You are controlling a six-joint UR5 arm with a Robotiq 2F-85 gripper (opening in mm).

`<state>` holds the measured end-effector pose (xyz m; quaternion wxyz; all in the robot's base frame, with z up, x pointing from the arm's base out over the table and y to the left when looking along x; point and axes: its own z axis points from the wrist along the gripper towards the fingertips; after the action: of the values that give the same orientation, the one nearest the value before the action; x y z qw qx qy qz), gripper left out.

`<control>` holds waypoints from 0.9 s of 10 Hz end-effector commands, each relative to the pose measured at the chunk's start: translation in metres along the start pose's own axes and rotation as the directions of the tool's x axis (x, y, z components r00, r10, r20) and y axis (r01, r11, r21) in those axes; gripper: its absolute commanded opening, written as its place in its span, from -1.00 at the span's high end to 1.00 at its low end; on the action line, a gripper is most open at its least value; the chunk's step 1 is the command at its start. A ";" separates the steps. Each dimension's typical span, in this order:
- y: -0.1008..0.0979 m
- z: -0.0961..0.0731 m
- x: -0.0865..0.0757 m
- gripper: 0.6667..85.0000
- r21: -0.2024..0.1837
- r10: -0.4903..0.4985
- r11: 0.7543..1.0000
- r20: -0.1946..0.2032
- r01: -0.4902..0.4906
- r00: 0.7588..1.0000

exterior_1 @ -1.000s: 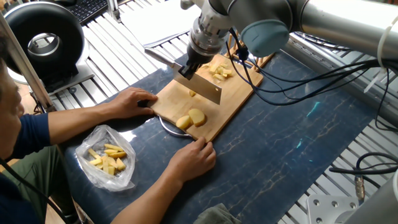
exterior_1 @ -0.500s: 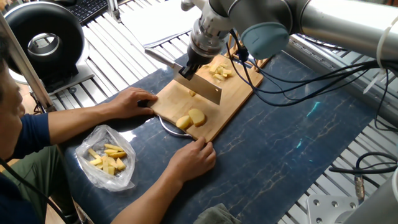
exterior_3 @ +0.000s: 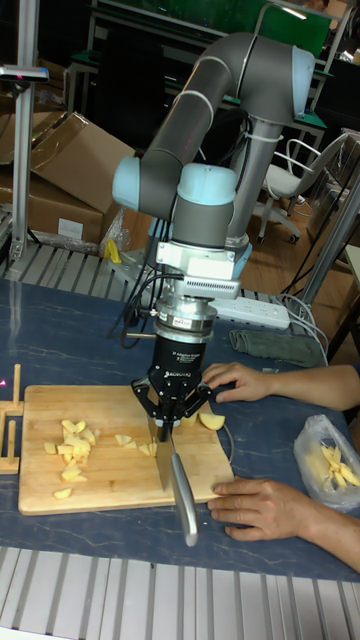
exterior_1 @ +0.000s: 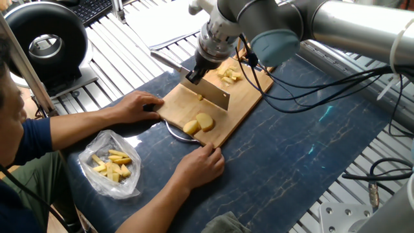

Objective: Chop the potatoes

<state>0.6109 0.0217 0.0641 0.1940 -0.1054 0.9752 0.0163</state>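
so, left to right in the fixed view:
plastic bag (exterior_1: 111,171): lies open on the worktop (exterior_1: 304,155) at the left, yellow sticks inside, well apart from the board.
person's hands: one hand (exterior_1: 137,107) rests on the left edge of the cutting board (exterior_1: 242,90); the other hand (exterior_1: 199,166) presses its near edge.
potatoes, uncut: two rounded pale yellow chunks (exterior_1: 199,123) sit touching each other at the near end of the board, between the two hands.
knife (exterior_1: 208,91): broad blade hangs over the middle of the board, edge down, just beside the uncut chunks; one small potato bit (exterior_1: 200,98) lies against the blade.
fingers: the gripper (exterior_1: 196,72) is clenched on the top of the knife blade, near the handle; in the tall fixed view the gripper (exterior_3: 167,425) points straight down, with the handle (exterior_3: 184,495) running toward the camera.
potatoes, chopped: a heap of small pieces (exterior_1: 228,75) lies at the far end of the board, behind the blade.
arm: grey ur5 (exterior_1: 336,22) reaches in from the right, cables hanging over the worktop.
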 end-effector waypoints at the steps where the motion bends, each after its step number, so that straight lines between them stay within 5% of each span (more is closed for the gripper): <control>1: -0.004 0.001 0.001 0.99 0.001 -0.004 1.000 0.020 0.004 1.000; 4: -0.019 -0.033 0.004 0.99 -0.016 -0.051 0.999 -0.037 0.050 0.998; 9: -0.006 -0.036 -0.012 0.99 -0.026 -0.003 1.000 -0.063 0.001 0.998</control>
<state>0.6072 0.0087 0.0941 0.1666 -0.1207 0.9785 0.0159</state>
